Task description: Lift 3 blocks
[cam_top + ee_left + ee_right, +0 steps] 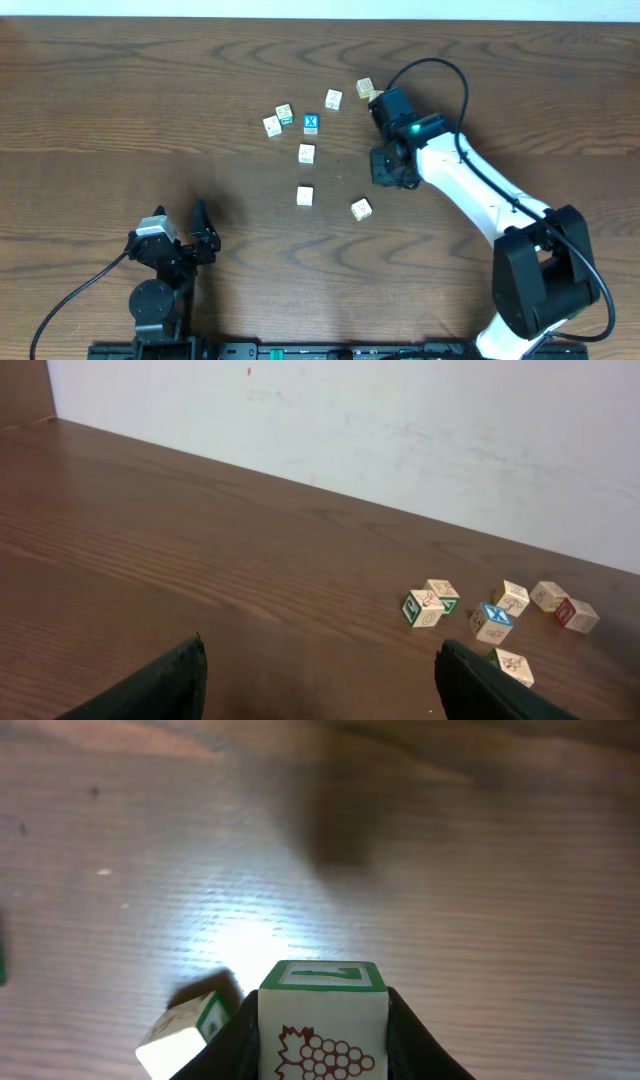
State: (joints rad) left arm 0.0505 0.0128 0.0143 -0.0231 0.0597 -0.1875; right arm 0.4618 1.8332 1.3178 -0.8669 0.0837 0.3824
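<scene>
The first block (pixel 322 1035) stands upright in my right gripper (pixel 322 1012), pinched on its left and right sides. It is cream wood with a reddish-brown bunch of grapes on the face toward me and a green-bordered face on top. The second block (pixel 361 209) lies on the table near that gripper, skewed to the wood grain, cream with a yellowish side. The third block (pixel 305 195) lies well to its left, set squarer, pale and faintly printed.
</scene>
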